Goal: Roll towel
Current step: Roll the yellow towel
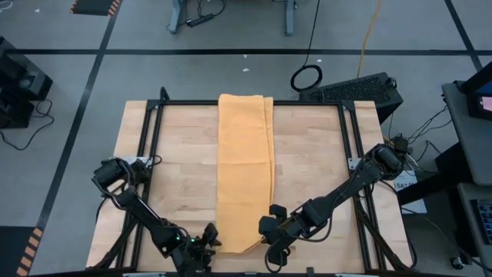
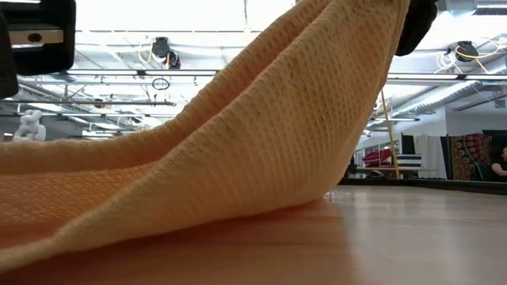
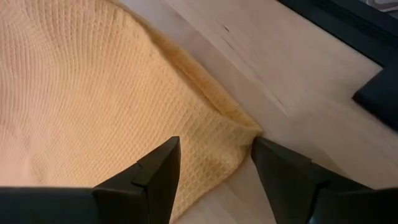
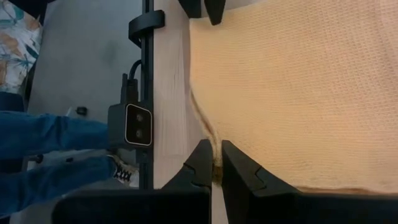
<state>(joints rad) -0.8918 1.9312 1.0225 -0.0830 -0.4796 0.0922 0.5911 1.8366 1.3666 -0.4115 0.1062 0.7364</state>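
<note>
The orange-yellow towel (image 1: 244, 169) lies as a long strip down the middle of the wooden table, from the far edge to the near edge. My right gripper (image 1: 273, 231) is shut on its near right corner and holds that corner up; in the low view the cloth (image 2: 261, 134) slopes up to it. My left gripper (image 3: 216, 146) is open low at the near left corner (image 3: 245, 127), one finger over the cloth and one over bare wood. Whether the left fingers touch the cloth, I cannot tell. My right gripper (image 4: 216, 146) pinches the towel's near edge (image 4: 213, 138), close to the right corner, between its two fingers. The fingers slant down from the table's right. The corner is lifted off the wood, and the cloth runs down from it in a smooth slope onto the table.
Black frame rails run round the tabletop, and a small camera block (image 4: 137, 124) sits on the near rail. A person's legs in blue jeans (image 4: 43, 149) stand beyond the near edge. A keyboard (image 1: 354, 88) lies off to the right of the table. Bare wood (image 1: 177, 169) flanks the towel on both sides.
</note>
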